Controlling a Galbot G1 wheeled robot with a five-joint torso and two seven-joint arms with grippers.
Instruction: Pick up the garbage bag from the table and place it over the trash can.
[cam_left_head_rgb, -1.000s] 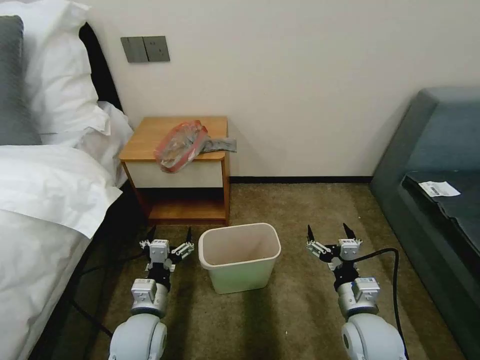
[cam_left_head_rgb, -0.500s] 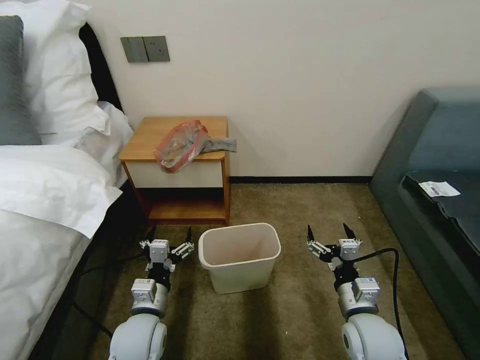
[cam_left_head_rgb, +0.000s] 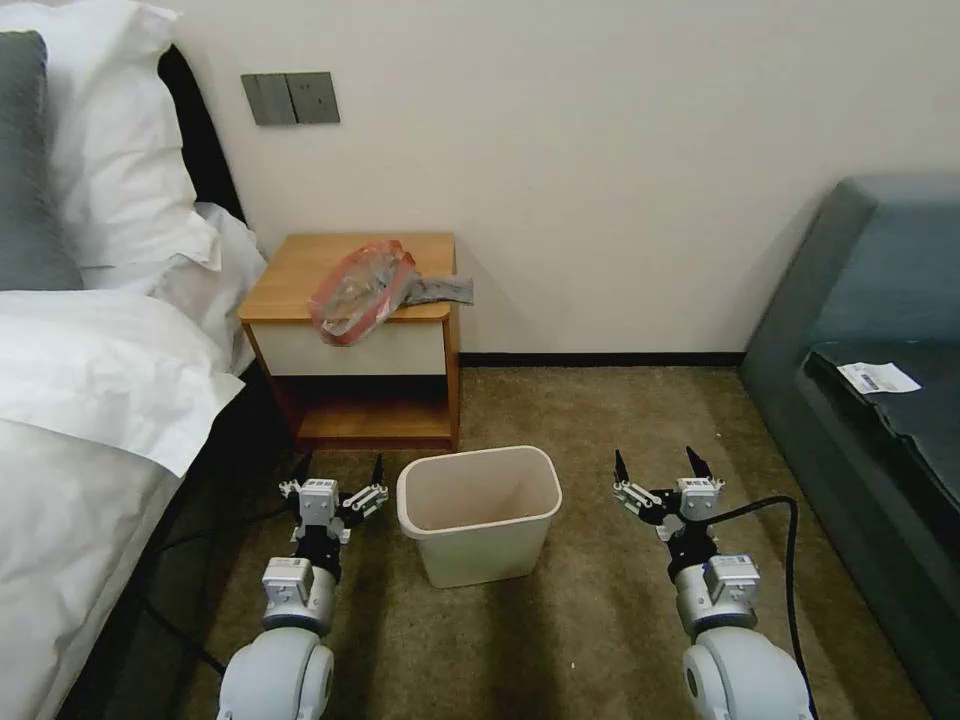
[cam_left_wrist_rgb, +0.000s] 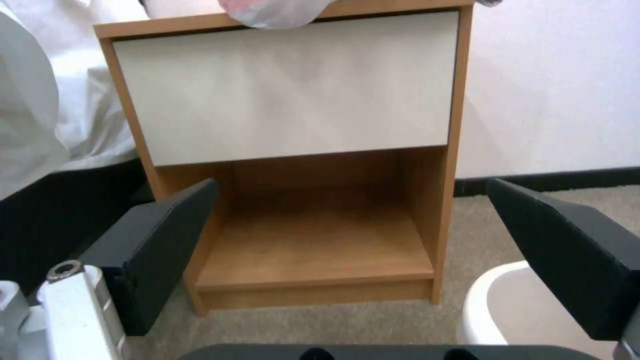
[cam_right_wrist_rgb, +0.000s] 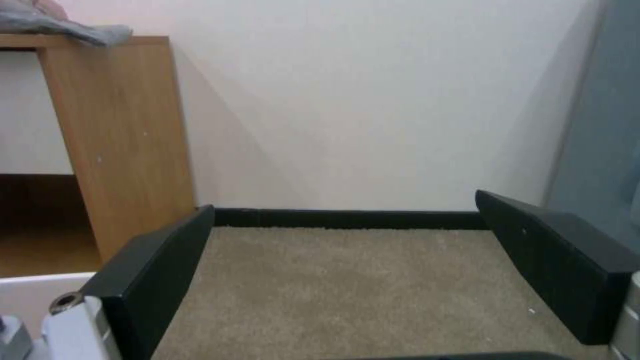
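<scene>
Lying on table (cam_left_head_rgb: 300, 270), garbage bag (cam_left_head_rgb: 358, 290) — well beyond left hand (cam_left_head_rgb: 340, 464)

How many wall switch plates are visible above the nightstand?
2: the switch plates sit side by side on the wall, above the table, beside the pillows.

Open carpet (cam_left_head_rgb: 600, 420) lies between the trash can (cam_left_head_rgb: 480, 515) and the table (cam_left_head_rgb: 300, 270), and more of it stretches from the can to the wall, so the right end effector has bare floor ahead. The bed (cam_left_head_rgb: 90, 400) crowds the table's left side and the dark sofa (cam_left_head_rgb: 860, 330) walls off the right. Above the table top, only the garbage bag (cam_left_head_rgb: 358, 290) overhanging the front edge takes up room; the can's mouth is unblocked.
</scene>
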